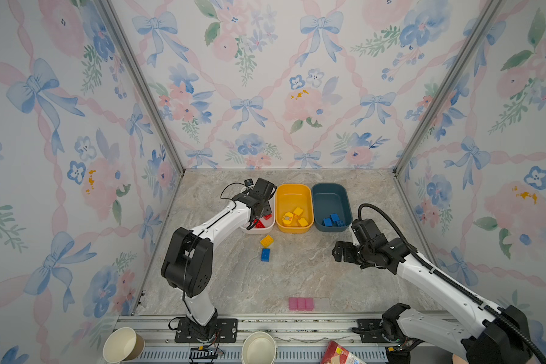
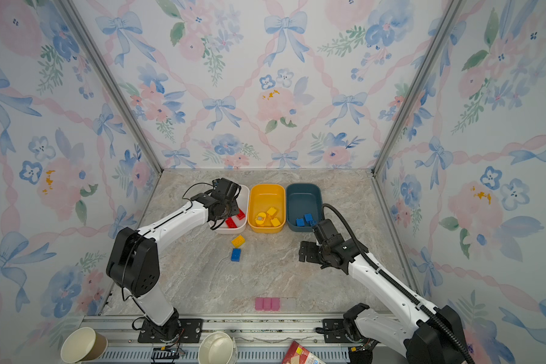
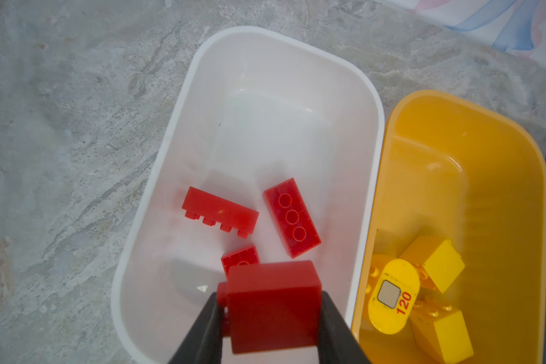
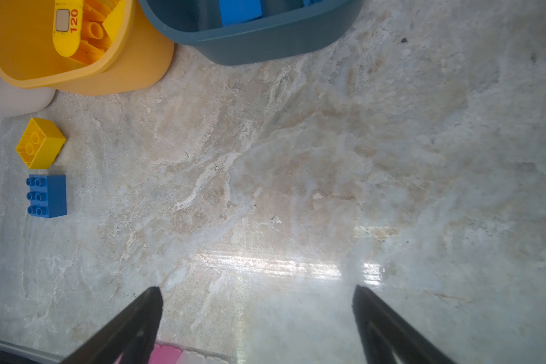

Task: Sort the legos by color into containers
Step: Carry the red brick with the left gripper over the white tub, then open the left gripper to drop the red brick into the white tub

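Over the white tub [image 3: 281, 78], the left hand [image 3: 270, 299] pinches a red brick [image 3: 273, 280]; the right hand [image 4: 256, 290] hovers spread, empty.

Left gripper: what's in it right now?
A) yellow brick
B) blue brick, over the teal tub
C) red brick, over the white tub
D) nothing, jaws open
C: the left wrist view shows the left gripper clamped on a red brick above the white tub.
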{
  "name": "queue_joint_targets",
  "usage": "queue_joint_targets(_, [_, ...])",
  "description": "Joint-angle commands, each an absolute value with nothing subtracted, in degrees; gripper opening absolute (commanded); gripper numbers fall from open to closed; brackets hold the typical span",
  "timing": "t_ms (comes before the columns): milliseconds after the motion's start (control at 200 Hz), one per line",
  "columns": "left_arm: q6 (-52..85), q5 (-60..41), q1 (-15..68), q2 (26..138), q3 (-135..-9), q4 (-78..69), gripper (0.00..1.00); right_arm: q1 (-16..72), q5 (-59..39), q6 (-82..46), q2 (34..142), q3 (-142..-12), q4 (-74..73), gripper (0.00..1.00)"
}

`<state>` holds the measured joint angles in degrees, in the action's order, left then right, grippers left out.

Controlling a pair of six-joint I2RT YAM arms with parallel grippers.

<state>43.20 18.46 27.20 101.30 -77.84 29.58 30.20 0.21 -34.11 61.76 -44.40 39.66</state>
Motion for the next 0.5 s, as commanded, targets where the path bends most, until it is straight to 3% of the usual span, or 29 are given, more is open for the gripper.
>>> queue_joint_targets(0, [39.86, 19.50, 25.80, 104.43, -80.74, 27.88, 0.34, 30.97, 0.16, -34.67, 60.97, -45.78, 40.96, 0.97])
queue_joint_targets(290, [37.48, 18.70, 22.06, 111.56, -85.78, 26.55, 0.38, 31.11, 0.09, -34.80, 61.37, -45.74, 40.63, 0.97])
queue_joint_targets(495, [36.94, 18.28, 21.89, 112.59, -85.70, 25.78, 0.58, 31.37, 0.12, -34.80, 61.56, -46.09, 40.66, 0.97])
